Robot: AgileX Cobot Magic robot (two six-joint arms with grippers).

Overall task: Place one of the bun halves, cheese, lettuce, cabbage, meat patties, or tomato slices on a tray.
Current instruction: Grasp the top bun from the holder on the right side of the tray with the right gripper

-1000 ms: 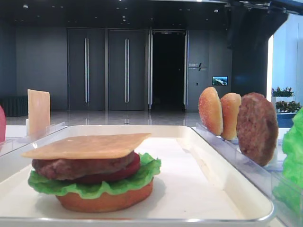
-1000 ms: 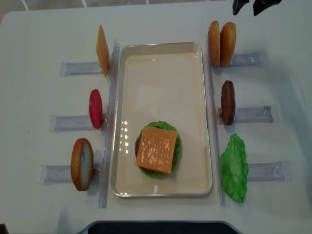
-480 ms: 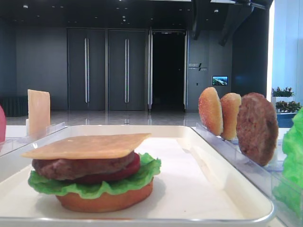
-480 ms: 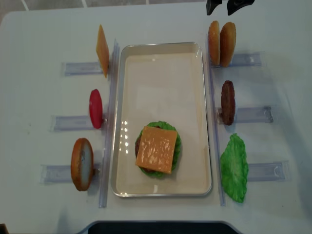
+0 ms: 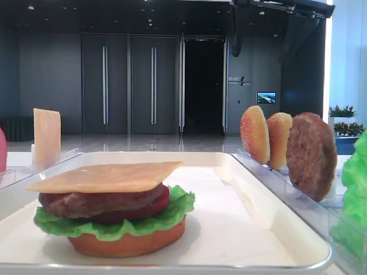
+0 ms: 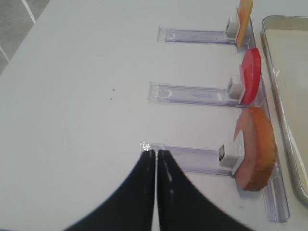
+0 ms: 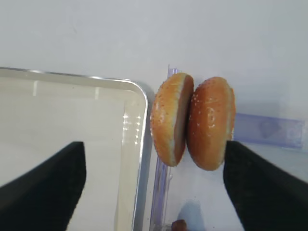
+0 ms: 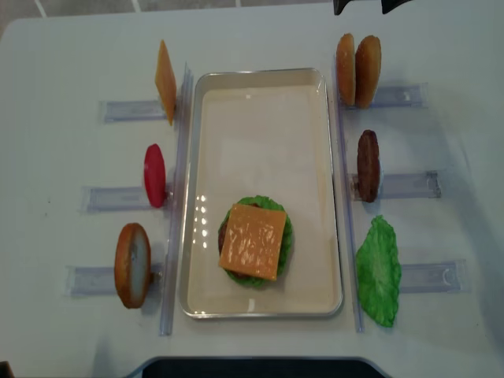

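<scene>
My right gripper (image 7: 154, 192) hangs open above the two bun halves in the far right rack, a finger on either side of the pair and touching neither. Both bun halves show seeds; the more orange one, farther from the tray, leans against the other. On the tray stands a stack topped with cheese (image 8: 252, 241) over patty, tomato, lettuce and bun base. My left gripper (image 6: 156, 153) is shut and empty, low over the table left of the racks. No cabbage is in view.
The right racks also hold a meat patty (image 8: 368, 165) and a lettuce leaf (image 8: 379, 270). The left racks hold a cheese slice (image 8: 164, 81), a tomato slice (image 8: 155, 175) and a flat bun base (image 8: 132, 264). Clear rails run along both long sides of the tray.
My right gripper has moved left to sit over the two buns, and its jaws have spread wider. The left gripper and the food have not moved.
</scene>
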